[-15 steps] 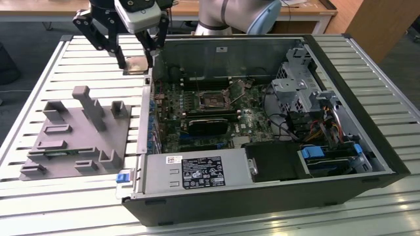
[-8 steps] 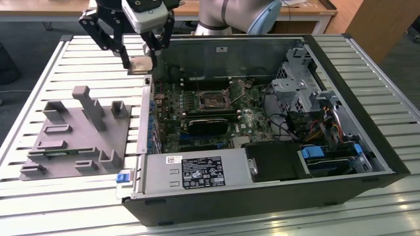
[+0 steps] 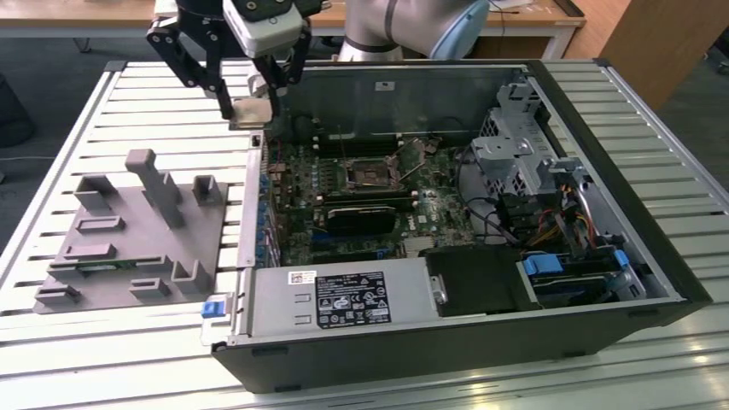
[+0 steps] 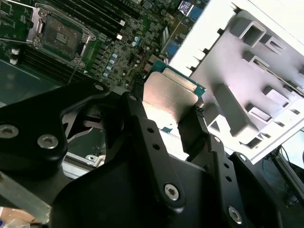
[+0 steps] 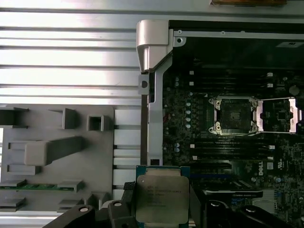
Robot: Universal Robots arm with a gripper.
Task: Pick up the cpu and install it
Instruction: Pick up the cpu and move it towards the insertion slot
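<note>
The claw (image 5: 161, 202) is clamped on the chip (image 5: 161, 195), with one black finger (image 4: 135, 111) pressing on each of two facing edges. I think it pinches only the edges so that nothing rubs the shiny top or the underside, and so the chip stays flat. In the first wrist view the silver top shows face on, so the chip looks level and not tipped. The chip is up in the air, right between the fingertips, touching nothing else. The claw hangs high above the side wall of the open computer box (image 3: 456, 342), which lies on a table (image 3: 68, 111) made of long metal slats. Down below the claw on one side is the grey tray (image 3: 114, 256), with blocks and slots that seem made to keep parts from sliding about; a thin green strip (image 5: 33, 186) lies in one slot. Down below the claw on the other side, inside the box, is the green board (image 3: 445, 209) with the square socket (image 5: 236, 115). The socket's metal frame looks swung open, so the hole is bare, likely to let the chip drop in. The chip is not yet over the socket; it is well apart from it
</note>
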